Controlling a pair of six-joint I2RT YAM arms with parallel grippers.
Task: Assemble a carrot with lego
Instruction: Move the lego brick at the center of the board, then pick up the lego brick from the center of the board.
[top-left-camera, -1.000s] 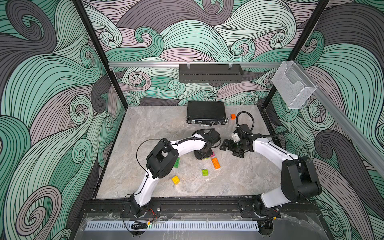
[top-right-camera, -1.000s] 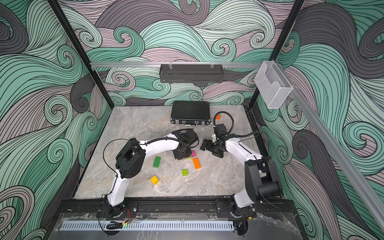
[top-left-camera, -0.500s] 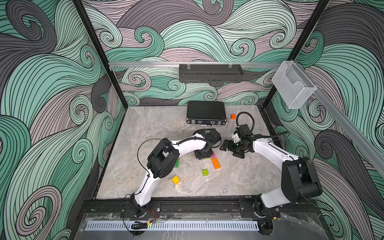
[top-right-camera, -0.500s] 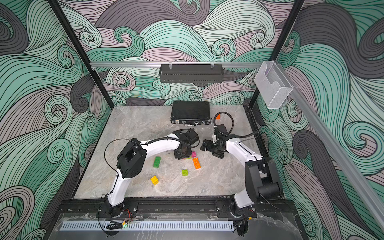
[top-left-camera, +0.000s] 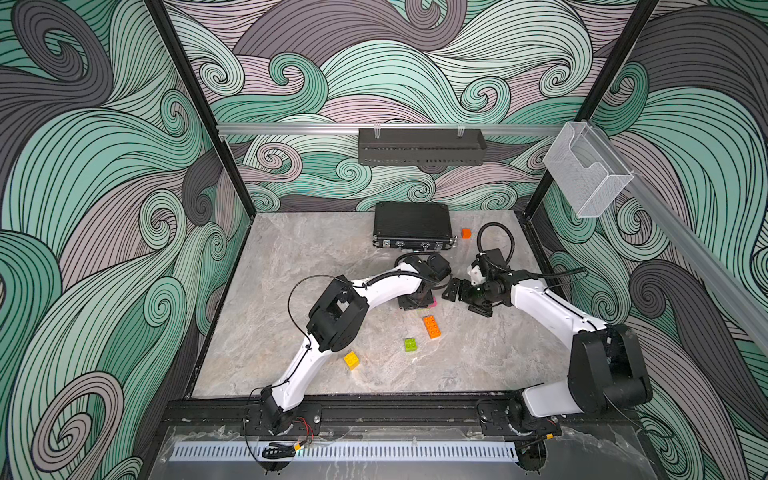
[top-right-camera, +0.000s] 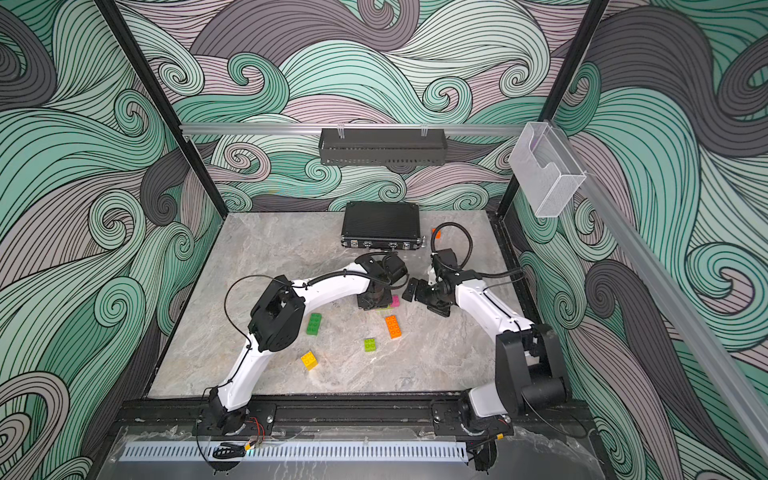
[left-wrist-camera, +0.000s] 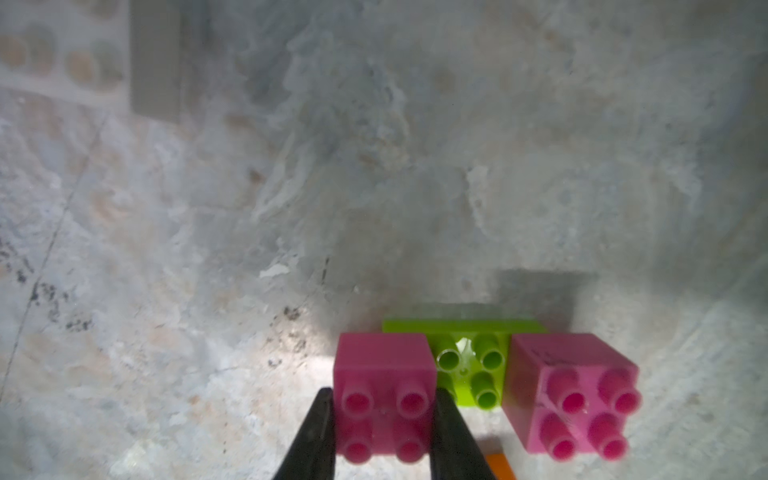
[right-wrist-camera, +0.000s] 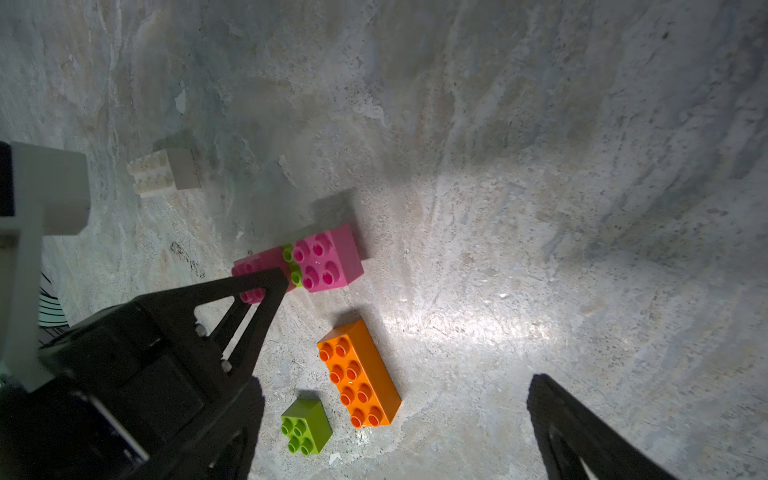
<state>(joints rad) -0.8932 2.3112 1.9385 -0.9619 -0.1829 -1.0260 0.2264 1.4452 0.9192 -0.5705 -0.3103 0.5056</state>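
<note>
The left pincer (left-wrist-camera: 383, 392) clenched one pink brick (left-wrist-camera: 384, 365), likely seating it on the lime brick (left-wrist-camera: 469, 374); the right pincer (right-wrist-camera: 395, 380) hung released.

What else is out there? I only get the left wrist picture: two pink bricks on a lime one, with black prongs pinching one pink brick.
Observer: The right gripper hangs open near the pinched pink brick, holding nothing.
Operator: Any more bricks lying about?
Observer: Yes, a yellow brick sits alone towards the front of the table.
Operator: Anything that isn't a brick?
Observer: A flat black case lies closed at the back, near the wall.
</note>
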